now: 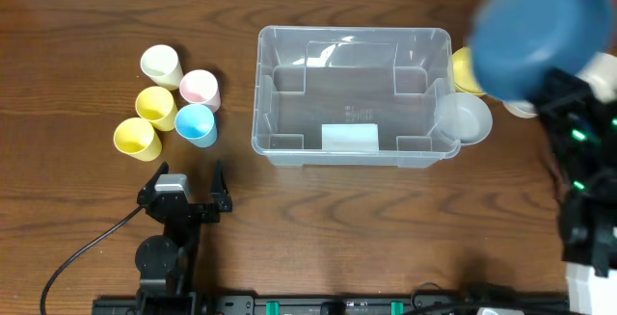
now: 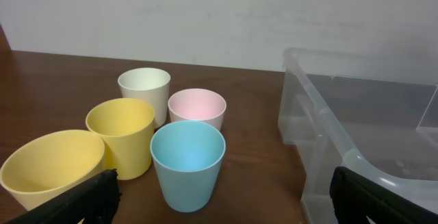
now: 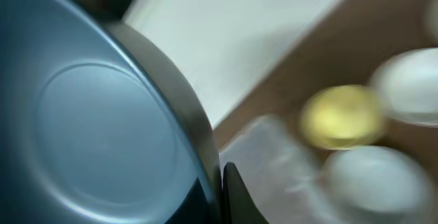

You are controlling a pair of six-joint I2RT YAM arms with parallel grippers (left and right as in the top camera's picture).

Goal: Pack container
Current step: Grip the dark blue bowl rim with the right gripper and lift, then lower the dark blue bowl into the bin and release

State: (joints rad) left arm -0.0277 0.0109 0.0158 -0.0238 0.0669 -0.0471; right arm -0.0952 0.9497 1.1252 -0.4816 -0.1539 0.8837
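The container is a large clear bin in the middle of the table, and its near corner fills the right of the left wrist view. It holds only a pale label on its floor. My right gripper is shut on the rim of a dark blue bowl, lifted high and blurred beyond the container's right end. The bowl fills the left of the right wrist view. My left gripper stands open near the front left, empty, facing a light blue cup.
Several cups stand left of the container: white, pink, two yellow and light blue. At the container's right end sit a yellow bowl, a whitish bowl and another white one.
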